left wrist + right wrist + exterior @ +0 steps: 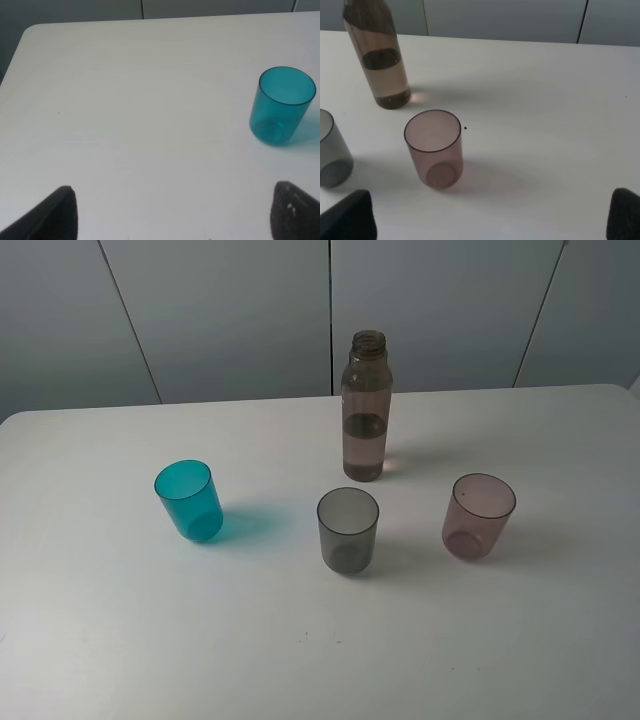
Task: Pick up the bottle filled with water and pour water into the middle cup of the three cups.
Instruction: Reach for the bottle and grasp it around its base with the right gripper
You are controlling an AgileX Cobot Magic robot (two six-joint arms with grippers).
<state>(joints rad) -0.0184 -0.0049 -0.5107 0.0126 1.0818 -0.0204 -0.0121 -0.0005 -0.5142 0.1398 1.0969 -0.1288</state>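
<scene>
- My left gripper (172, 214) has its fingers spread wide with nothing between them. The teal cup (281, 106) stands ahead of it on the white table (125, 100).
- My right gripper (487, 217) is spread the same way and empty, with the pinkish-mauve cup (434, 147) ahead of it.
- In the high view the bottle (366, 415) stands upright and capless just above the frame's centre. The water (364, 452) fills roughly its lower half.
- The smoky grey middle cup (348, 530) stands at centre, just below the bottle and apart from it. The teal cup is to its left and the pinkish-mauve cup to its right.

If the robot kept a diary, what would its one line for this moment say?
phase: before pickup | bottle: upright, capless, part full, behind middle cup | left gripper: open | right gripper: open
</scene>
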